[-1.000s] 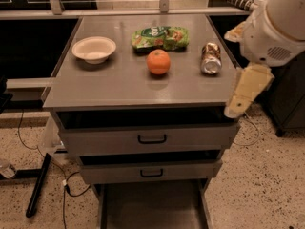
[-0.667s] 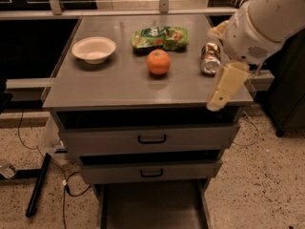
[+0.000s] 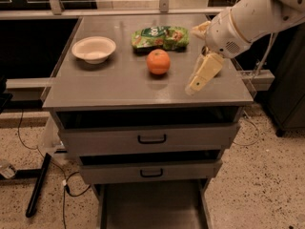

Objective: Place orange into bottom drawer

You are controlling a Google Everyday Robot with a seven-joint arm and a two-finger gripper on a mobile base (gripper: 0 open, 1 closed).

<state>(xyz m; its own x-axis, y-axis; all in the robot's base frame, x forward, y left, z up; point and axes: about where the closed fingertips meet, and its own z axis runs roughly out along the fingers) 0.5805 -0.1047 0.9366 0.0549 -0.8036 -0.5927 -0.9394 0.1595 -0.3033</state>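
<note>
Orange (image 3: 158, 61) sits loose on the cabinet top (image 3: 119, 87); gripper (image 3: 194, 85) hangs just right of the orange, wide open. Bottom drawer (image 3: 152, 209) lies open well below the orange. Risk: a sideways nudge could roll the orange off the edge

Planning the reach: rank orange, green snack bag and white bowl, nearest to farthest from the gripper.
The gripper hangs at the cabinet top's front right.
1. orange, to its left
2. green snack bag, farther back
3. white bowl, far left
</note>
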